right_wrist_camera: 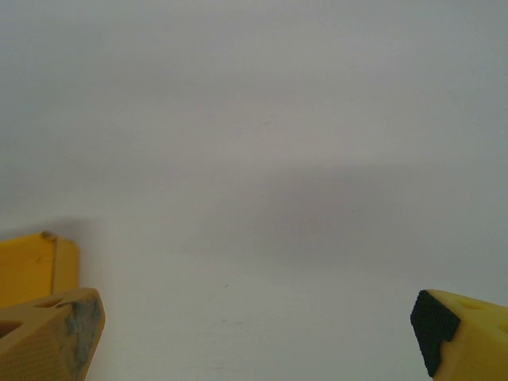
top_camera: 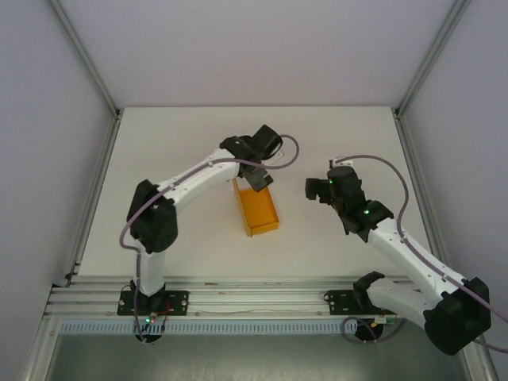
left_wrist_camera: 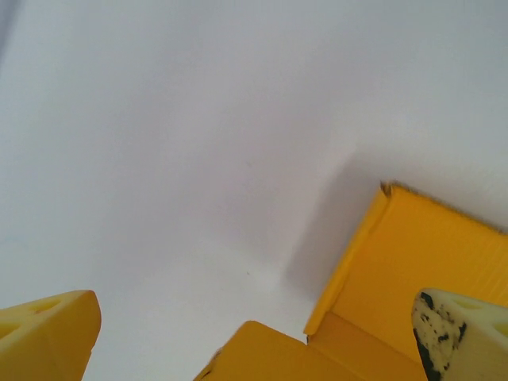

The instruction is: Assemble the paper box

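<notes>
We see the paper box (top_camera: 256, 209) near the middle of the white desk (top_camera: 341, 139), folded up into a low open tray, long side running away from the arm bases. The left gripper (top_camera: 258, 176) hangs over the box's far end, arm reaching in from the left. In the left wrist view the jaws are spread wide, nothing clamped. One fingertip (left_wrist_camera: 51, 333) is over bare desk and the other (left_wrist_camera: 460, 333) is over the orange inside of the box (left_wrist_camera: 413, 262), with a box wall and a corner between them. The finger over the desk doesn't touch the card; we can't tell if the other one does. The right gripper (top_camera: 316, 189) sits to the right of the box, apart from it. Its jaws are also wide and holding nothing, over bare desk, with one box corner (right_wrist_camera: 32, 266) at the left edge of the right wrist view.
</notes>
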